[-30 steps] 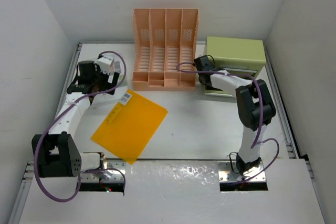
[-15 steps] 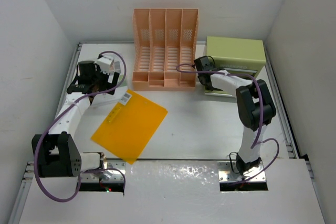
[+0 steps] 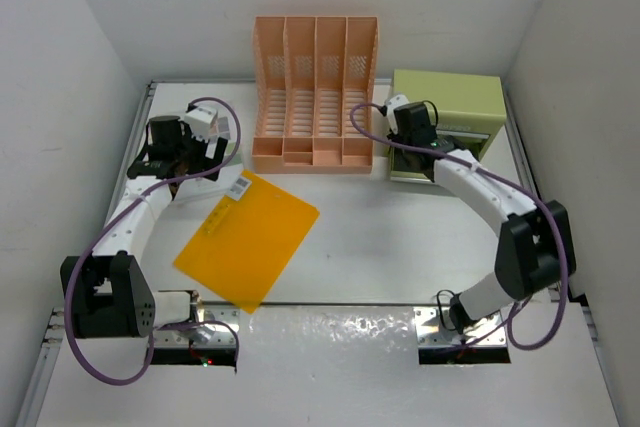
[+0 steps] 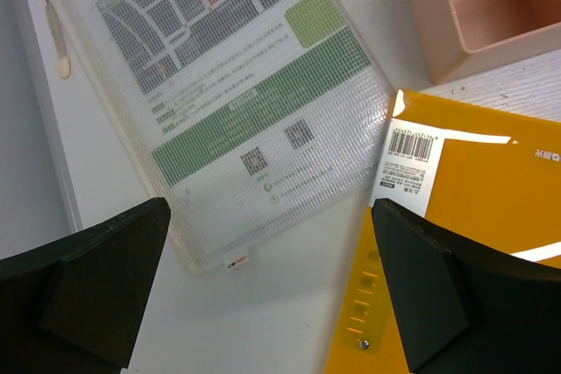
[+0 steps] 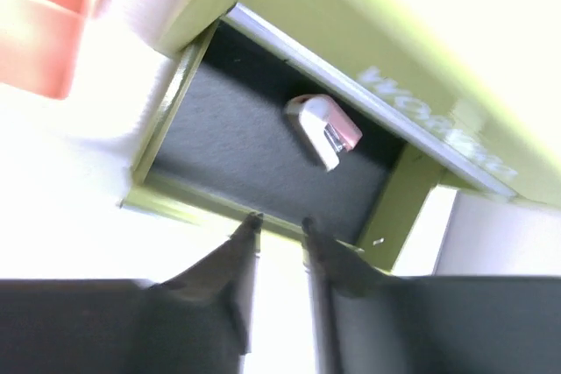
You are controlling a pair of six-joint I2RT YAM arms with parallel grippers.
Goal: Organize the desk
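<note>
**Two arms over table, one gripper wide, one nearly closed**

Two arms reach out over the white table (image 3: 400,227), which fills the floor between the white walls and carries everything. The left gripper (image 4: 270,212) hangs at the far left with its fingers spread wide and nothing between them. Below it lies a clear mesh pouch (image 4: 245,94) with a printed sheet inside. An orange folder (image 3: 248,237) lies flat just beside the pouch, barcode label (image 4: 410,159) at its near corner. A peach rack (image 3: 315,92) stands at the back centre, with a green drawer box (image 3: 450,107) to its right. The right gripper (image 5: 279,223) sits at the front of that box, fingers almost together with a thin gap, holding nothing. The box's drawer (image 5: 263,155) is open, dark inside, and a small white-and-pink object (image 5: 320,129) lies in it. That wrist view is blurred, so the object can't be identified.
</note>
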